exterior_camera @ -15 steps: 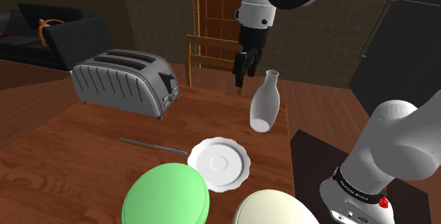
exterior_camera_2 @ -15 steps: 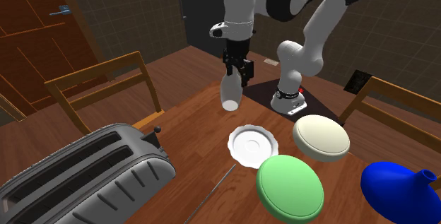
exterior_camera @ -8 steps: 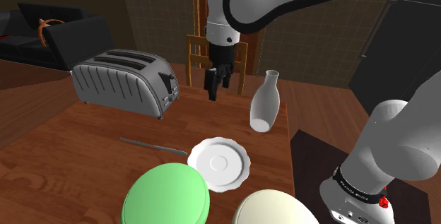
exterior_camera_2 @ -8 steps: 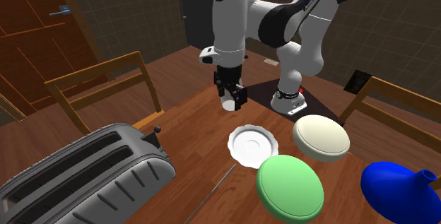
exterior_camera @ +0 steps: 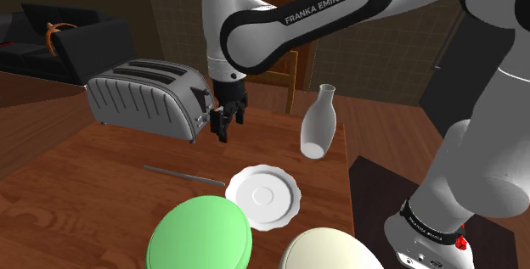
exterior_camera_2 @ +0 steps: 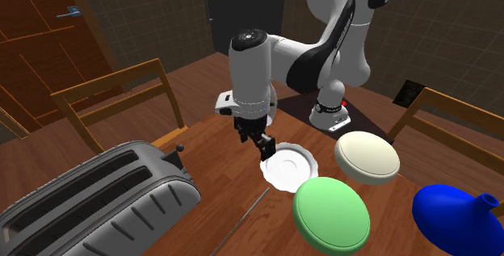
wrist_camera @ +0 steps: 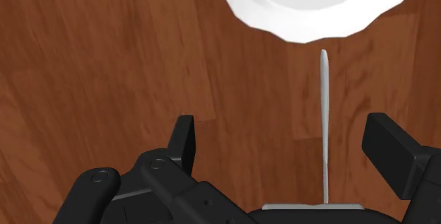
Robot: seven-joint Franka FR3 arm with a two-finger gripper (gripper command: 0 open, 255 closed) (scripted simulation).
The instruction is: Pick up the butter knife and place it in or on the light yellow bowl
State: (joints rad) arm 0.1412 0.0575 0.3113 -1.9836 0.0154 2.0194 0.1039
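Swung over from the white bottle [exterior_camera: 318, 125], the gripper [exterior_camera: 222, 127] hangs over the table [exterior_camera: 85, 182], fingers [wrist_camera: 185, 138] spread — the butter knife [wrist_camera: 324, 116] lies flat below, its tip near the white plate [exterior_camera: 263, 196].

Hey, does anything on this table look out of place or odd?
The green bowl and the light yellow bowl both show rounded, closed tops with no hollow, as if turned upside down. Nothing looks spilled or broken.
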